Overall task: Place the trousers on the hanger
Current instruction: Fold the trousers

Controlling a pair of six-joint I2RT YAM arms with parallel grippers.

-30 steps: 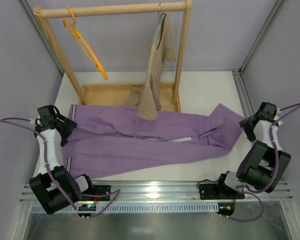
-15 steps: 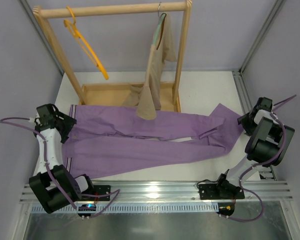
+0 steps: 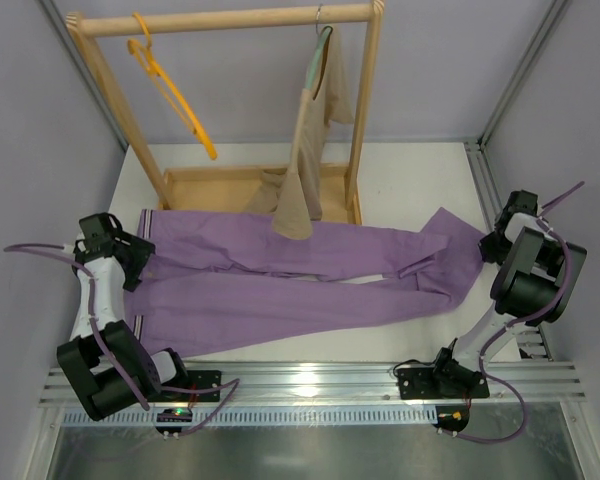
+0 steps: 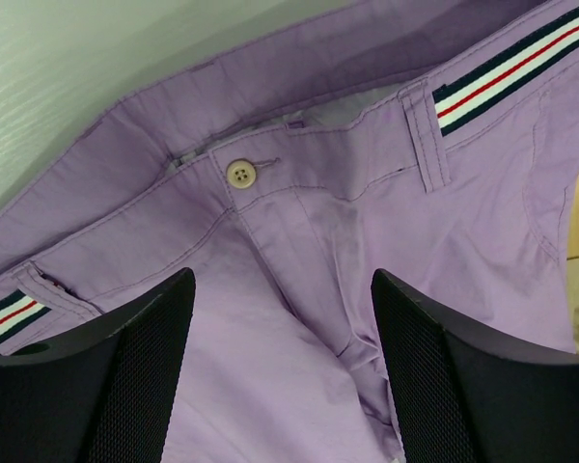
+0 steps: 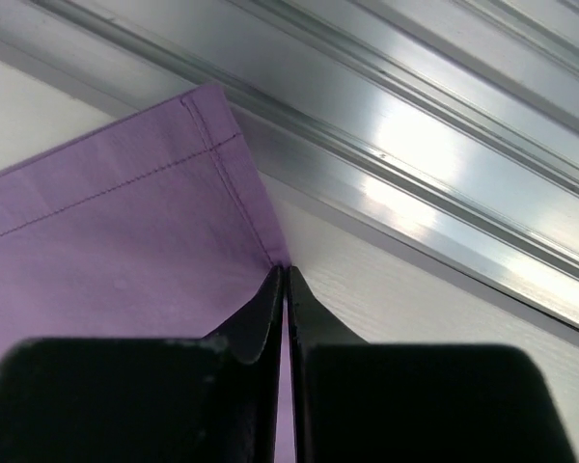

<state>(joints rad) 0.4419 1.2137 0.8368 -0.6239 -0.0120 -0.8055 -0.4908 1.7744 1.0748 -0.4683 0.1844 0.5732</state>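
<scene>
The right hand (image 5: 284, 275), pressed together, pinches only the very hem edge of the trousers (image 3: 280, 290), which lie flat on the table (image 3: 410, 170) between both hands. So thin a bite could slip once lifted. The left hand (image 4: 282, 282) hangs spread, pointing down over the waistband button (image 4: 240, 173) and gripping nothing. The hanger (image 3: 170, 95) is well beyond both hands, on the wooden rack (image 3: 220, 20).

A wooden rack (image 3: 225, 18) stands at the far side of the white table (image 3: 410, 170). A beige garment (image 3: 305, 150) hangs from its top bar on a grey-green hanger (image 3: 323, 40). A metal rail (image 3: 310, 375) runs along the near edge.
</scene>
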